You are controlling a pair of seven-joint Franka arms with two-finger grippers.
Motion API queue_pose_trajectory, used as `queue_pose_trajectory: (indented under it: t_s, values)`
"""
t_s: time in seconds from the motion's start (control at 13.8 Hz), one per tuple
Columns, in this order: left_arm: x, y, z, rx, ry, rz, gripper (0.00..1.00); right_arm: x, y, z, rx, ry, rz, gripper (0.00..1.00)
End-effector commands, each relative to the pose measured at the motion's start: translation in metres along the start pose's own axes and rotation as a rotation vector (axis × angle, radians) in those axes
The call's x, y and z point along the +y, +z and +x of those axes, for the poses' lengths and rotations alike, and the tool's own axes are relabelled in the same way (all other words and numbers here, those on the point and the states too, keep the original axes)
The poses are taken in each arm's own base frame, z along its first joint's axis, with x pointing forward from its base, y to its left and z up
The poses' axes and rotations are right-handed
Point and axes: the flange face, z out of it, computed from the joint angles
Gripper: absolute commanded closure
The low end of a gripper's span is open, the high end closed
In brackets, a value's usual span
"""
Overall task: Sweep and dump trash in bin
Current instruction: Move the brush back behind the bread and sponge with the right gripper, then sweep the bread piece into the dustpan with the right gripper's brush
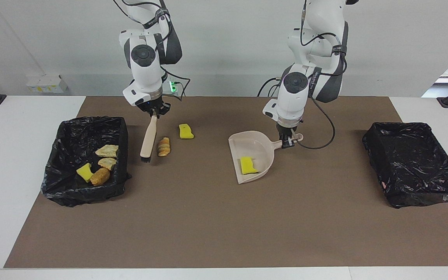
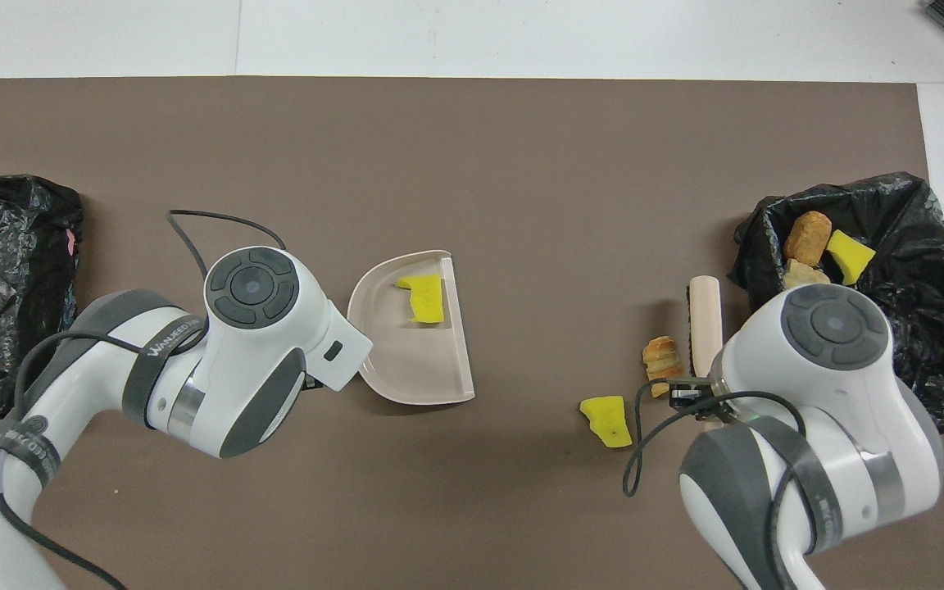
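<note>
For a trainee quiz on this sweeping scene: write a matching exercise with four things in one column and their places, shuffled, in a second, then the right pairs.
Things:
1. brush
2. dustpan
3. croissant-like lump
4. yellow sponge chunk

Places:
A. lying inside the dustpan
B. on the mat beside the brush's bristles
C. handle held by the left gripper
D. handle held by the right gripper

Pairs: 1-D, 2-C, 3-B, 4-A
</note>
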Motion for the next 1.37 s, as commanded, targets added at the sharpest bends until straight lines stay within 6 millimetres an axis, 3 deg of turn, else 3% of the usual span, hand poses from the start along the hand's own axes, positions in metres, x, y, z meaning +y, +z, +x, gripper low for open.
queue_pose_trajectory:
  t_s: [0.0,0.29,0.51,0.8,0.94,1.09,1.3]
  values:
    - [0.017,-0.001,0.001,-0.013,0.033,0.013,1.0,0.004,0.014,-0.011,0.036,-0.016,0.01,1.0]
    - [0.059,0.002,0.017,-0.024,0.093,0.011,1.0,-0.053,0.031,-0.005,0.063,-0.023,0.034,1.0]
    - [0.086,-0.001,0.039,-0.023,0.151,0.024,1.0,-0.118,0.015,0.007,0.073,-0.023,0.107,1.0]
    - [0.096,0.0,0.04,-0.028,0.093,0.022,1.0,-0.216,0.002,0.008,0.074,0.034,0.136,1.0]
    - [0.1,0.002,0.039,-0.03,0.095,0.02,1.0,-0.24,-0.012,0.002,0.082,0.033,0.147,1.0]
    - [0.095,0.005,0.034,-0.021,0.081,0.027,1.0,-0.261,-0.019,-0.021,0.083,-0.033,0.135,1.0]
    - [0.081,0.009,0.019,-0.002,0.042,0.04,1.0,-0.267,-0.03,-0.044,0.067,-0.166,0.097,1.0]
